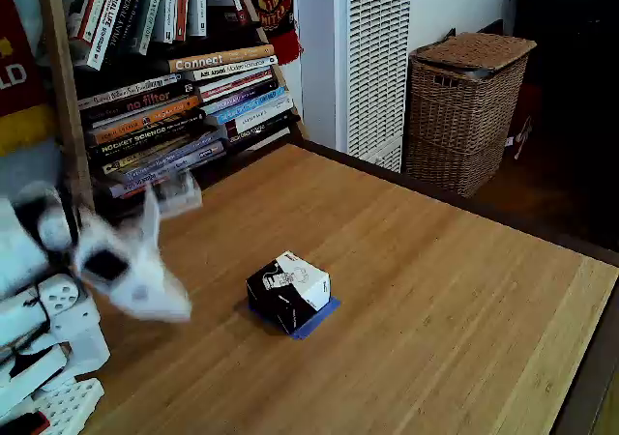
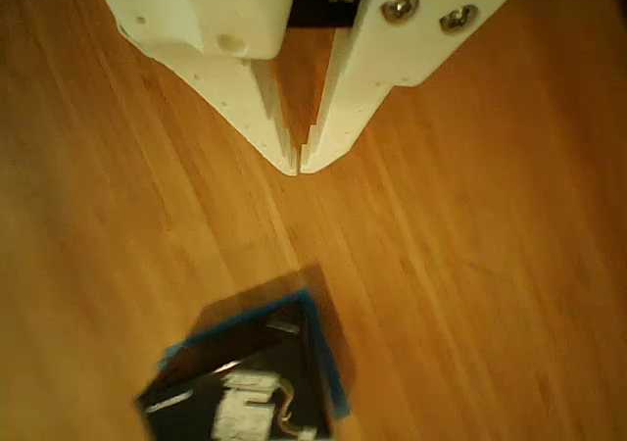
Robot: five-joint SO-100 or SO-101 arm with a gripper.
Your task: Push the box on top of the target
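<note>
We see the white arm at the left edge of the fixed view, blurred, its gripper (image 1: 160, 304) low over the wooden table (image 1: 435, 290) and well left of the box (image 1: 288, 291). In the other view the gripper (image 2: 299, 170) enters from the top and points down the picture, its two white fingers (image 2: 257, 98) drawn together so that the tips meet, holding nothing. The box (image 2: 250, 392) lies below the tips, apart from them, with bare table between. It sits on the target (image 1: 322, 316), whose blue tape shows along the box's near right edge in the fixed view and as a blue rim (image 2: 328, 363) around the box in the other view. Behind the table stand stacked books (image 1: 184, 106) and a wicker basket (image 1: 464, 106).
</note>
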